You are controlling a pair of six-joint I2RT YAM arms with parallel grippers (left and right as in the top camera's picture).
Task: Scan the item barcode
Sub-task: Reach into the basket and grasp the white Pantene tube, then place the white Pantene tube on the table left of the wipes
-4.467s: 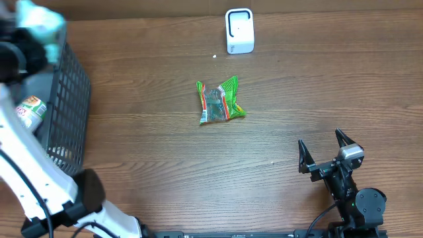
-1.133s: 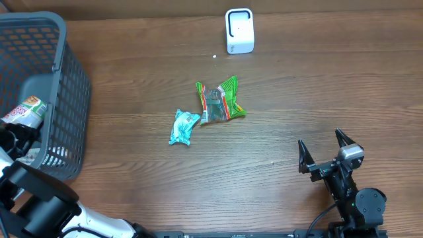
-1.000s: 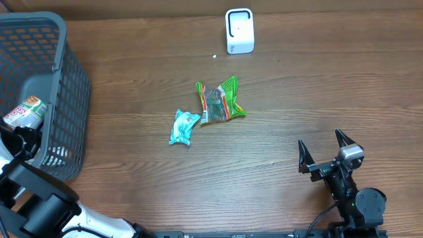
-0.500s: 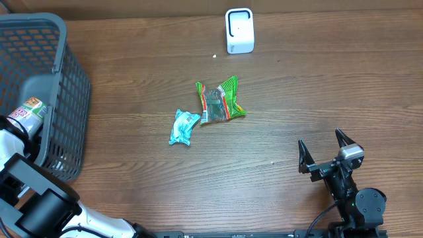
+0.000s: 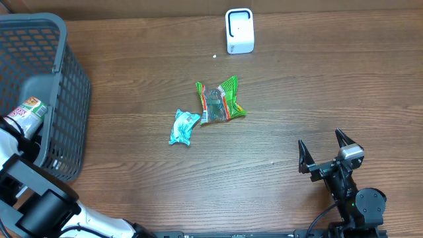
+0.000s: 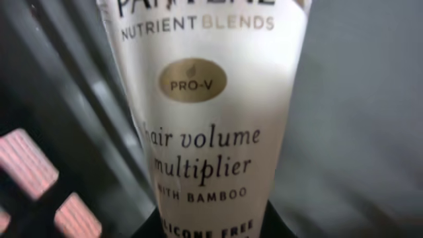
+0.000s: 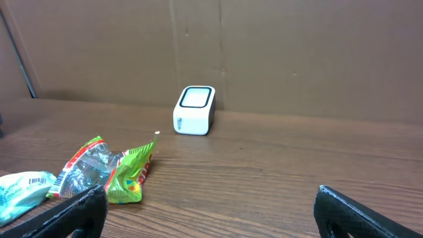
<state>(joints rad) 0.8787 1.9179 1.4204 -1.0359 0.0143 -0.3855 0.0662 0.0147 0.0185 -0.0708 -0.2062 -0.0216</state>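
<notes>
1. Overhead, changes first: the teal packet (image 5: 183, 127), which was up by the basket (image 5: 63, 99) 4.5 s ago, now lies on the table (image 5: 297, 86) just beside the green packet (image 5: 220, 100). The left arm (image 5: 8, 142) has gone down into the basket. The right gripper (image 5: 324, 153) has not budged. It sits parked at the near edge, jaws wide and empty.
2. Overhead, layout: the scanner (image 5: 239, 30) stands at the far edge, well apart from the basket.
3. Left wrist: a shampoo tube (image 6: 211, 119) fills the frame with its front label toward the lens and dark basket mesh behind it. This is probably your next item. Only dark stubs of the left gripper (image 6: 213, 230) show, one on either side of the tube, but it has clamped.
4. Right wrist: the scanner is ahead, the packets are at the left, and the fingers are spread at both lower corners.
5. Risks, as judgement:
   - The tube looks slick and tapered, so a light pinch may let it slide out on the lift.
   - It could catch on the basket wall.
   - No barcode is visible on this face — expect to turn the tube before presenting it.
</notes>
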